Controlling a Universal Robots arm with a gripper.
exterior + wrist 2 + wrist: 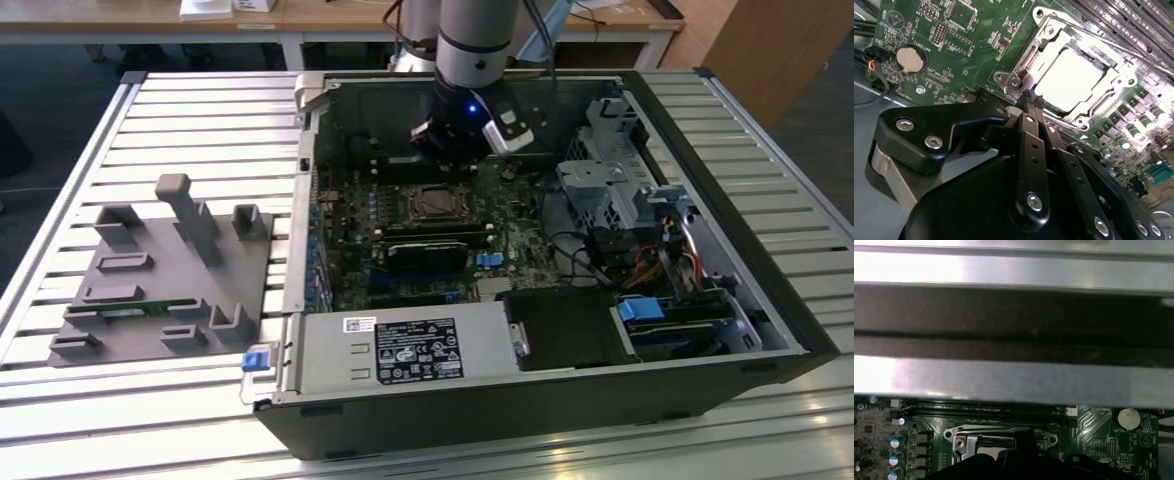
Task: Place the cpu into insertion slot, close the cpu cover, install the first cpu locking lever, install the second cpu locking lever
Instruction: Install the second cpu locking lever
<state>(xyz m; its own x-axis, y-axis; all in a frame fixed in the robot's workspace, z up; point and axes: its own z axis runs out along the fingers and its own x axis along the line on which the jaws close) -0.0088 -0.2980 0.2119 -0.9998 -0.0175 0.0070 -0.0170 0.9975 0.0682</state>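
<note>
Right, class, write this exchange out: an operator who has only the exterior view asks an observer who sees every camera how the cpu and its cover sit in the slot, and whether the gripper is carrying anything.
Operator: In the exterior view the gripper hangs over the motherboard, but I can't make out the socket. Is the chip in?
Observer: Yes. In the second wrist view the cpu lies flat in its slot, and the cpu cover is folded down around it like a frame.
Operator: Is the gripper holding anything?
Observer: No. In that same view its fingertips meet with nothing between them, close by one corner of the cover.
</note>
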